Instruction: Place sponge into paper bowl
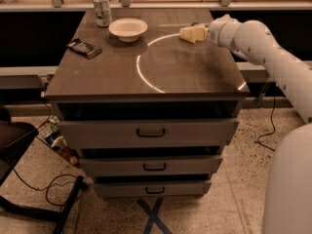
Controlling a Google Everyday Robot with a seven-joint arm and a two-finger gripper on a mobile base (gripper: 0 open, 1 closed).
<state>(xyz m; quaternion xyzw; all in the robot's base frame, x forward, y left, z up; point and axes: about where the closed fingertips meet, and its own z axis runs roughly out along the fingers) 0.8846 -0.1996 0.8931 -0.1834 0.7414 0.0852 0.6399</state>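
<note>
Noted gripper (191, 33) low at far right of surface (170, 69), presumably for grasping sponge (not distinguishable), grip state untellable, paper bowl (127, 28) far left, empty.

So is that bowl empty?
Empty: the bowl shows only plain white inside. The pincer is off to its right, not over it.
</note>
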